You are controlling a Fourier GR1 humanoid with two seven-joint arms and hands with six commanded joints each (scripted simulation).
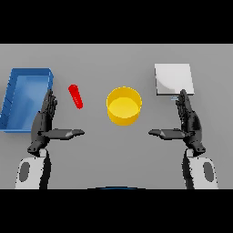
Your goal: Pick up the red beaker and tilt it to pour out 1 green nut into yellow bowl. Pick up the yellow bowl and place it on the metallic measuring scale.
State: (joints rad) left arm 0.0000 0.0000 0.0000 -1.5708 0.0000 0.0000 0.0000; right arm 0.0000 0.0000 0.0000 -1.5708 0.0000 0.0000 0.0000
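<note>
The red beaker [75,96] is a slim red tube on the table left of centre, leaning so its top points to the far left. The yellow bowl [124,106] stands upright in the middle and looks empty. At the far right lies the metallic measuring scale [174,78], a flat pale square. My left hand [44,122] hovers open just left of and nearer than the beaker, thumb pointing inward. My right hand [189,122] is open too, near the scale's front edge, its fingertips close to it. Neither hand touches anything. No green nut shows.
A blue bin [13,107] with raised walls sits at the far left, right beside my left hand. Grey table [116,150] lies between the two hands in front of the bowl.
</note>
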